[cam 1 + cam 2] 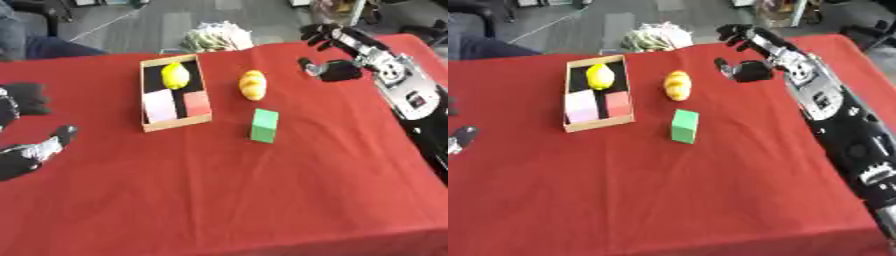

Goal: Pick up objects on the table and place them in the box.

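A shallow wooden box (177,124) with a black floor lies on the red tablecloth, left of centre. Inside it are a yellow lemon (175,75), a pale pink block (159,106) and a red block (198,103). To the right of the box lies an orange-yellow bread roll (252,84), with a green block (264,125) standing nearer to me. My right hand (334,68) hovers open at the far right, beyond and to the right of the roll, holding nothing. My left hand (35,150) hovers open at the left edge.
The red tablecloth (227,200) covers the whole table. A crumpled pale bag (215,36) lies on the floor past the far edge. A person's knee (52,47) shows at the far left corner.
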You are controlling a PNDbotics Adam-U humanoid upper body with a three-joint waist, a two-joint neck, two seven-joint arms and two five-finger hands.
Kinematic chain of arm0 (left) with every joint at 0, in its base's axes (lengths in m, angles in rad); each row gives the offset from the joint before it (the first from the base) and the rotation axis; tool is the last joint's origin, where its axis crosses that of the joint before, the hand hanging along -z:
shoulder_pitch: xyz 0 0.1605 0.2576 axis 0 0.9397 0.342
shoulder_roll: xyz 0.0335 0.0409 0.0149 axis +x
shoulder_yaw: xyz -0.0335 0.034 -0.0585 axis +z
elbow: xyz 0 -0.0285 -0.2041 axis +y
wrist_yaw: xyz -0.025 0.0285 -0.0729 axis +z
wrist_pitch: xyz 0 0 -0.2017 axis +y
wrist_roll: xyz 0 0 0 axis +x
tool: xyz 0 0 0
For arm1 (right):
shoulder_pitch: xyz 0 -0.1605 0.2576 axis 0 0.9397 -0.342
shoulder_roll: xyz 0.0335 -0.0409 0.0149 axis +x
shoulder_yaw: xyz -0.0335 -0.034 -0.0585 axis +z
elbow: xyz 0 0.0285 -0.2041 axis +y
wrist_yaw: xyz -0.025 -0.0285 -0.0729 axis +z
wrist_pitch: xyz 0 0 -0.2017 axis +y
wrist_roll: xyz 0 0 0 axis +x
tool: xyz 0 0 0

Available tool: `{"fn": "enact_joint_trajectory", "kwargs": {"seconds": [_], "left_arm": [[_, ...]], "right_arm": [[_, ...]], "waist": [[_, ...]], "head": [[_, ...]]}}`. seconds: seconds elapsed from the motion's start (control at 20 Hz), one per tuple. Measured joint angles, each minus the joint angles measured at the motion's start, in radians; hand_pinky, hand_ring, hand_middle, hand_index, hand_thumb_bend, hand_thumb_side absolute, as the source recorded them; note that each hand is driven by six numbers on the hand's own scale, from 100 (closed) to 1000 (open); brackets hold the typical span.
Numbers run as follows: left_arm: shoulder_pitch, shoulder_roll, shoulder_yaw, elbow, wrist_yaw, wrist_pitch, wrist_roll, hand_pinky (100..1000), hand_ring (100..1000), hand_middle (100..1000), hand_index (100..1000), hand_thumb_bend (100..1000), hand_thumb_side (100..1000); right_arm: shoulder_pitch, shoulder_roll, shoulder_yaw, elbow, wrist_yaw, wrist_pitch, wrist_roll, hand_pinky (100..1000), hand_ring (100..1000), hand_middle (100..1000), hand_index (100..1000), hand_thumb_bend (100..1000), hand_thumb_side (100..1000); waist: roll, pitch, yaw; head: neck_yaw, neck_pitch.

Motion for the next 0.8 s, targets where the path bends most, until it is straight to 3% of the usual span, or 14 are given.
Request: {"fn": "enact_joint_trajectory", "kwargs": {"seconds": [0.2, 0.35, 0.55, 0.8], "left_arm": [[0.034, -0.043, 0.000, 0.014, -0.011, -0.002, -0.003, 737, 609, 598, 766, 580, 272], [0.041, -0.056, 0.000, 0.021, -0.017, -0.004, -0.008, 738, 609, 598, 766, 580, 275], [0.046, -0.060, 0.000, 0.027, -0.025, -0.004, -0.012, 738, 609, 598, 766, 579, 278], [0.052, -0.069, 0.000, 0.033, -0.032, -0.003, -0.015, 738, 609, 599, 766, 579, 279]], "right_arm": [[-0.041, 0.066, 0.088, 0.099, 0.062, -0.003, 0.062, 816, 852, 839, 932, 420, 299], [-0.049, 0.101, 0.117, 0.143, 0.107, -0.031, 0.107, 823, 857, 841, 934, 440, 312], [-0.049, 0.121, 0.114, 0.144, 0.163, -0.082, 0.167, 823, 848, 831, 932, 431, 330], [-0.039, 0.131, 0.057, 0.116, 0.251, -0.128, 0.254, 818, 837, 820, 933, 404, 342]], "waist": [[0.000, -0.008, 0.001], [0.000, -0.008, 0.002], [0.000, -0.008, -0.001], [0.000, -0.008, -0.008]], "head": [[-0.006, 0.000], [-0.007, 0.000], [-0.006, 0.000], [-0.003, 0.000]]}}
